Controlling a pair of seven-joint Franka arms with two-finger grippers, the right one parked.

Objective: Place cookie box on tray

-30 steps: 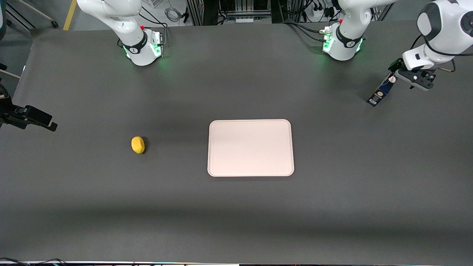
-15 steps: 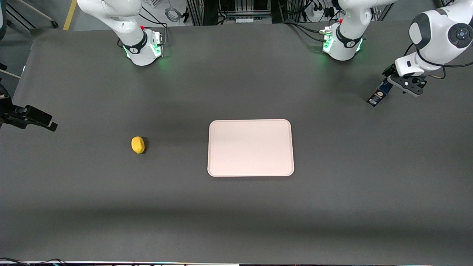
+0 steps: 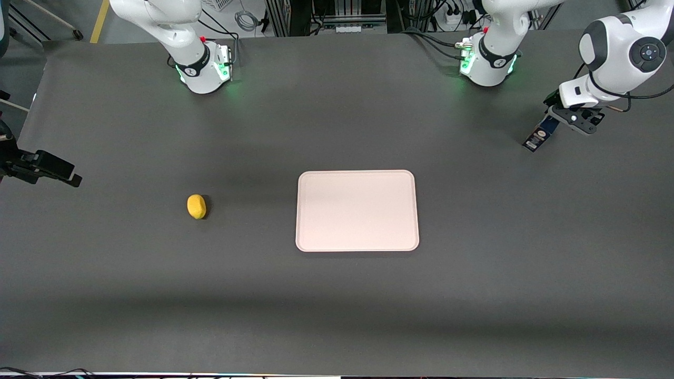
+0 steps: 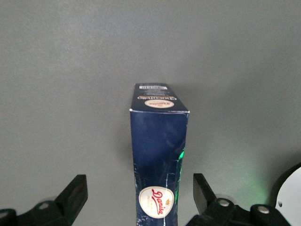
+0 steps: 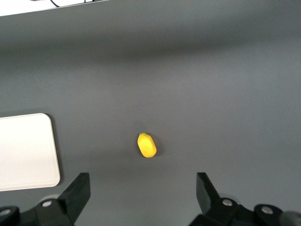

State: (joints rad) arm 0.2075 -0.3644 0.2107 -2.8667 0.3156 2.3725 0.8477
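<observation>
Front view: the cookie box (image 3: 538, 136) stands on the table (image 3: 337, 295) toward the working arm's end, well apart from the tray (image 3: 357, 210), with the gripper (image 3: 571, 117) at its top.

Left wrist view: the box (image 4: 159, 160) sits between spread fingers (image 4: 73, 195), neither touching it.

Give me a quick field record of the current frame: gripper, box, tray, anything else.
gripper: open, fingers on either side of the cookie box, gaps on both sides
cookie box: on the table toward the working arm's end, not gripped
tray: mid-table, nothing on it
yellow object: beside the tray, toward the parked arm's end
task state: box not yet picked up
</observation>
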